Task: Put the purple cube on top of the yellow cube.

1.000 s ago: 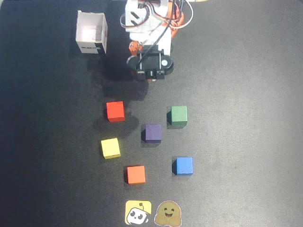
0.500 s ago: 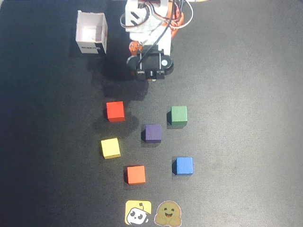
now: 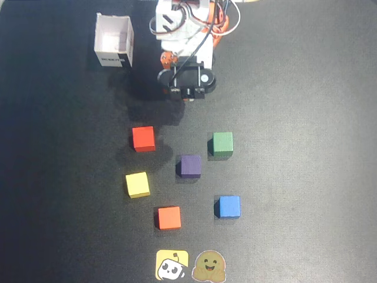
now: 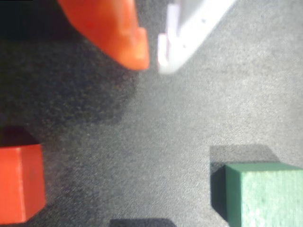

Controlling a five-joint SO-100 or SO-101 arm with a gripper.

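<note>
In the overhead view the purple cube (image 3: 190,166) sits on the black mat near the middle, between the other coloured cubes. Left of it and a little nearer the bottom edge rests the yellow cube (image 3: 137,184), about a cube's width and a half away. My gripper (image 3: 187,96) hangs at the top of the mat, well above both cubes and touching neither. The wrist view has the gripper (image 4: 152,64) at the top edge, its orange finger (image 4: 118,33) and white finger (image 4: 189,28) almost together with nothing between them. That view does not show the yellow cube.
A red cube (image 3: 143,138) (image 4: 19,182) and a green cube (image 3: 222,144) (image 4: 262,194) lie closest to the gripper. An orange cube (image 3: 168,217) and a blue cube (image 3: 227,207) lie farther down. An open white box (image 3: 113,41) stands top left. Two stickers (image 3: 172,265) mark the bottom edge.
</note>
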